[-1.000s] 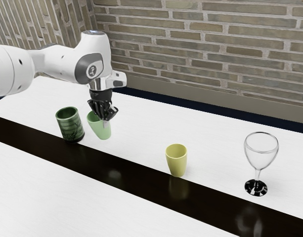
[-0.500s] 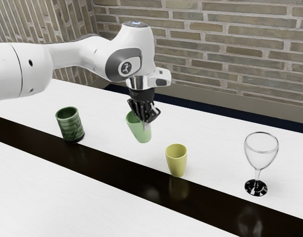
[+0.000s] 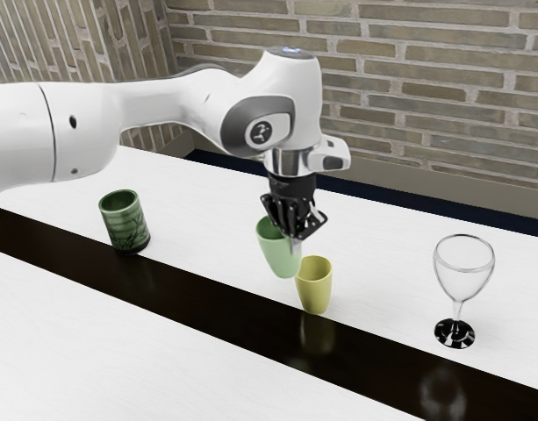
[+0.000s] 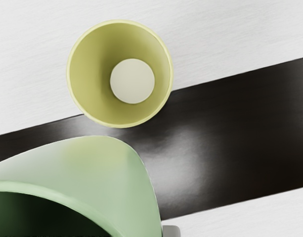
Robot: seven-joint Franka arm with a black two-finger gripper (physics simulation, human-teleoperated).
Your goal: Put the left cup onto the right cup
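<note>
My gripper (image 3: 291, 230) is shut on the rim of a light green cup (image 3: 276, 251), which hangs tilted in the air above the table. A yellow-green cup (image 3: 313, 283) stands upright at the edge of the table's black stripe, just toward the exterior view's right of the held cup and slightly lower. In the wrist view the light green cup (image 4: 77, 185) is large and close under my hand, and the yellow-green cup (image 4: 119, 73) shows its open mouth just beyond it.
A dark green patterned cup (image 3: 125, 221) stands at the exterior view's left. A clear wine glass (image 3: 462, 285) stands at the right. The white table (image 3: 93, 351) has a black stripe across it, and a brick wall (image 3: 409, 79) runs behind.
My arm has carried the light green cup toward the exterior view's right, from beside the dark green cup to right next to the yellow-green cup.
</note>
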